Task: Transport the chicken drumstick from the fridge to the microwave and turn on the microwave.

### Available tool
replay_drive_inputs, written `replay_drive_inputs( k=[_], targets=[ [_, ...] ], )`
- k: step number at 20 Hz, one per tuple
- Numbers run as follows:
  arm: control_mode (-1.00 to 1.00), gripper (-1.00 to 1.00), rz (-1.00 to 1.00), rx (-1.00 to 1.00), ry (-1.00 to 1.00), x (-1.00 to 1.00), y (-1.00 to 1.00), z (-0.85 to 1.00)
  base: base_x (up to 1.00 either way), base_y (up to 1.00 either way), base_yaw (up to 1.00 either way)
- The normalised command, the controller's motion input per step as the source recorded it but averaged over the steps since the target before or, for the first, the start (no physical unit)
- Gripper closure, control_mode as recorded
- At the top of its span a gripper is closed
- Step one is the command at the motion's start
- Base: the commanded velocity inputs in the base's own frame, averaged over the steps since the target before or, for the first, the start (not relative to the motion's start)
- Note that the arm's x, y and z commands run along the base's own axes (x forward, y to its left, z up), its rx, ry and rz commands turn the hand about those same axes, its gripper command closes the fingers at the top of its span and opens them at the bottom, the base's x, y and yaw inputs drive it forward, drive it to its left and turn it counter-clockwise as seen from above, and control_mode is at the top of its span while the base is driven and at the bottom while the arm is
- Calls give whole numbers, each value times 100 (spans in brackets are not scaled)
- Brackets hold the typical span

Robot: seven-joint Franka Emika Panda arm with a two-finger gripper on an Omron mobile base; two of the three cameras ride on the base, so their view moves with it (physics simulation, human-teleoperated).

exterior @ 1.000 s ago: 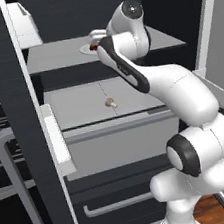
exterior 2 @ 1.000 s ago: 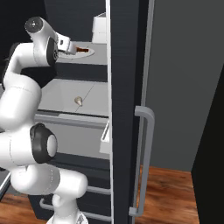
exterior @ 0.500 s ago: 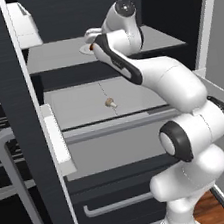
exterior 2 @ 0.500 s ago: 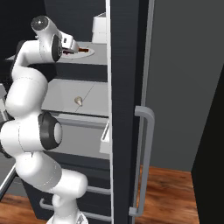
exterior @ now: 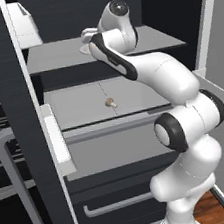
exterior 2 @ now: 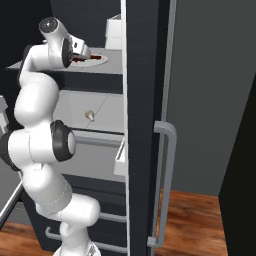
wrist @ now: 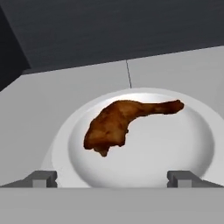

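Fridge [exterior: 14, 122] stands open, arm reaching onto its upper shelf [exterior: 154, 40]. Pincer [wrist: 112, 177] hovers over a white plate [wrist: 183, 162] on that shelf, tips spread wide apart at either side of the plate's near rim, nothing between them.

Chicken drumstick [wrist: 120, 122] lies on the plate, reddish-brown, glossy; in the hand view the thick end sits lower left, thin bone end points upper right. No contact between drumstick and fingertips [wrist: 43, 178].

From the right base view, drumstick [exterior 2: 92, 59] and plate sit just beyond the hand.

Lower shelf [exterior: 77, 101]: small beige mushroom-shaped item [exterior: 111, 103], alone near the middle. White door bin [exterior: 23, 23] at upper left.
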Motion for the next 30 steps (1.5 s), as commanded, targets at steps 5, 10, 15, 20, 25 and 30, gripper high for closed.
replay_drive_inputs(
  k=[5,10,15,20,25,30],
  targets=[
    [-100,-100,-5,-1,1,25,5,-4,0,0,0],
    [-100,-100,-5,-1,2,25,0,-2,0,0,0],
    [-100,-100,-6,0,5,26,0,0,0,0,0],
    [-100,-100,-6,0,6,28,1,0,0,0,0],
    [-100,-100,-5,0,6,28,2,0,0,0,0],
    [-100,-100,-4,0,4,19,7,0,0,0,0]
  ],
)
